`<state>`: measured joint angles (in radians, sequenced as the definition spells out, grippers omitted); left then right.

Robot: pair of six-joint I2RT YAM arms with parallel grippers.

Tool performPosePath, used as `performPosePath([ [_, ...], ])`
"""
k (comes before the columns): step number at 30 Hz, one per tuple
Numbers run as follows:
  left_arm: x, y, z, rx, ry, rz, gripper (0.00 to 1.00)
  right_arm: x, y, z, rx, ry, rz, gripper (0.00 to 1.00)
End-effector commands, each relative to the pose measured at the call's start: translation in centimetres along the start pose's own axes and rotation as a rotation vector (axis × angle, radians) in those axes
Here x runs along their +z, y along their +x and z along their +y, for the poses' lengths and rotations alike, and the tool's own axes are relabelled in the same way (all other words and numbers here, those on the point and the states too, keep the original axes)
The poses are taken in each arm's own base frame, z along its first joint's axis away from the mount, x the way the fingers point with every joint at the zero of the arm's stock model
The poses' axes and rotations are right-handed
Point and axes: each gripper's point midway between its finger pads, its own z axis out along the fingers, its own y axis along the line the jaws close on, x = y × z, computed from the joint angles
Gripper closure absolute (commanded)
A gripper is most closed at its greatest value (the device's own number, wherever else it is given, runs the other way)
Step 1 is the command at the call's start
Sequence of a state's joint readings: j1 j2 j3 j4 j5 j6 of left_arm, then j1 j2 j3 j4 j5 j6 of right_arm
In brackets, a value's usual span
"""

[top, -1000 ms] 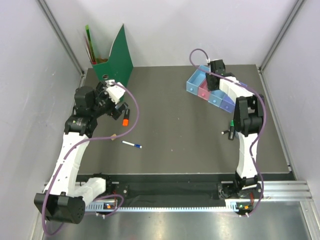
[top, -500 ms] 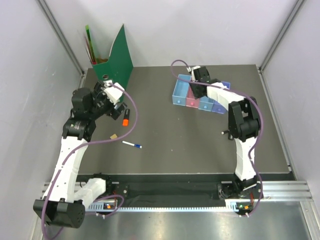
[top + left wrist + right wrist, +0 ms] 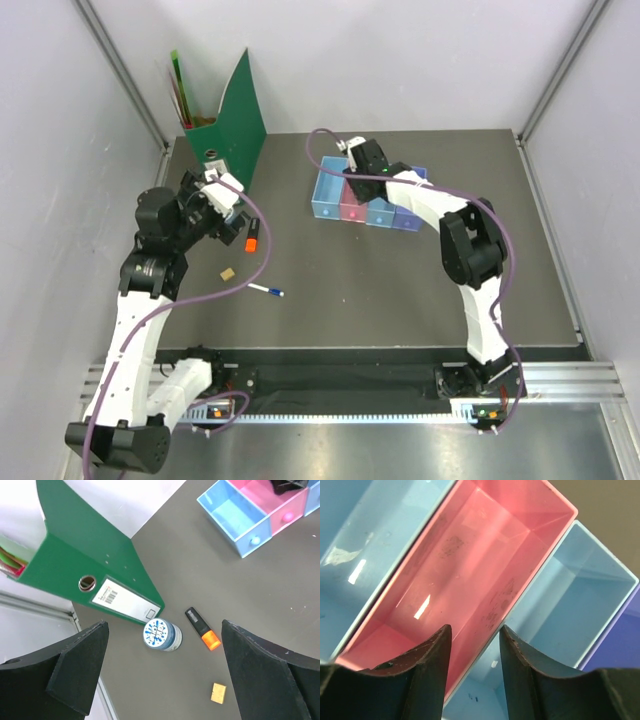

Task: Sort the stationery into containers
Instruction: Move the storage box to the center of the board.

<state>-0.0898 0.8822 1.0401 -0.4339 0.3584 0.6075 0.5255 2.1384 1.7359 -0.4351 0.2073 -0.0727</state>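
Note:
The four joined trays stand at the back centre: blue (image 3: 328, 190), pink (image 3: 354, 202), light blue (image 3: 380, 212), purple (image 3: 408, 218). My right gripper (image 3: 358, 180) straddles the wall between the pink tray (image 3: 470, 555) and the light blue tray (image 3: 570, 595), part open. My left gripper (image 3: 225, 197) is wide open and empty (image 3: 165, 670) above the orange-and-black highlighter (image 3: 251, 233) (image 3: 202, 629) and a round blue-splashed disc (image 3: 162, 634). The white pen with blue cap (image 3: 264, 290) lies nearer the front. The green-capped marker is hidden.
A tall green file folder (image 3: 238, 115) (image 3: 95, 560) with coloured sheets stands at the back left, close to the disc. A small tan block (image 3: 228, 272) (image 3: 218, 692) lies near the highlighter. The blue tray (image 3: 235, 517) shows at the left wrist view's top right.
My right gripper has dragged the row of trays leftward from the back right to the back centre. My left arm has shifted slightly left and toward the front, still open.

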Motion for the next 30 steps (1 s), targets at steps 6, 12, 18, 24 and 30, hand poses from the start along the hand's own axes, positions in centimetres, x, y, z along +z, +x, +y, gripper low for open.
performPosePath([
  [6,-0.3,2.3,-0.5,-0.079,-0.059,0.036,0.01,0.2,-3.6,4.0,-0.021,-0.058,-0.089,0.56],
  [12,-0.3,2.7,-0.2,-0.109,-0.089,0.052,0.01,0.5,-3.4,4.6,-0.048,-0.066,-0.083,0.57],
  [18,-0.1,2.8,0.1,-0.119,-0.107,0.052,0.01,0.4,-2.8,4.8,-0.071,-0.07,-0.075,0.68],
  [24,0.1,2.9,0.4,-0.125,-0.122,0.048,0.01,-0.1,-2.2,5.1,-0.098,-0.074,-0.071,0.67],
  [30,0.5,3.8,0.5,-0.118,-0.136,0.066,0.01,-0.6,-3.1,4.8,-0.1,-0.06,-0.088,0.33],
])
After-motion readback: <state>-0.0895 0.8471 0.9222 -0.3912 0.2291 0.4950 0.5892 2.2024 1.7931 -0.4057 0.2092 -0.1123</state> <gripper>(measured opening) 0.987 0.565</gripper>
